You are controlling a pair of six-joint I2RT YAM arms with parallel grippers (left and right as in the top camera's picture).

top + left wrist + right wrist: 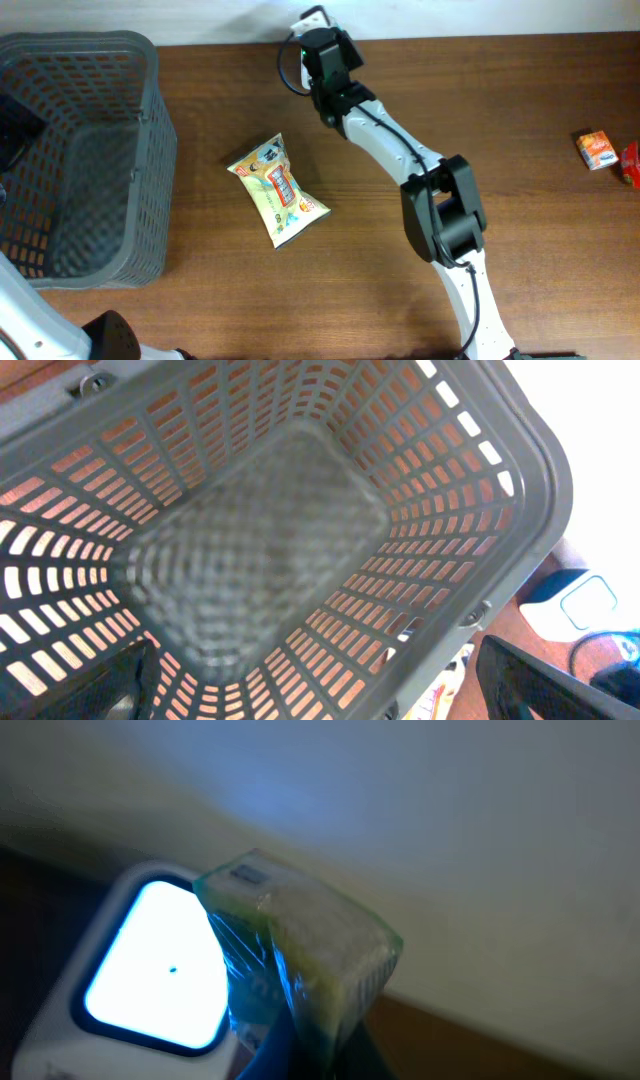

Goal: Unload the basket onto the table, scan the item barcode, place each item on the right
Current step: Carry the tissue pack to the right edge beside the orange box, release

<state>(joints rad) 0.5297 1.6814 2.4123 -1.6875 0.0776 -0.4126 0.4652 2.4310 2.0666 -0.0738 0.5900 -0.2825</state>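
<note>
1. Table (520,90) from above: your right gripper (320,40) is sitting right at the scanner (311,17) on the far edge, and its load is hiding under the wrist. A snack bag (277,190) is lying well apart from the scanner, toward the robot. The basket (155,170) is sitting further off again, and an orange box (597,150) is lying well off on the scanner's other side. Nothing is crowding the scanner, so you are getting open wood to pull back over. Only the table edge behind it is limiting you.
2. Left wrist: your left gripper (330,705) is hanging fully spread and empty over the basket, far from the scanner and out of the way.
3. Right wrist: your right gripper is pinching shut on the wrapped item (310,945), which is sitting just beside the scanner's glowing window. Whether the two are touching, you cannot tell. A barcode is showing on the item's right end, so you are probably needing to turn the printed face squarely toward the light. Do it slowly, avoiding glare off the film and knocks against the housing.
</note>
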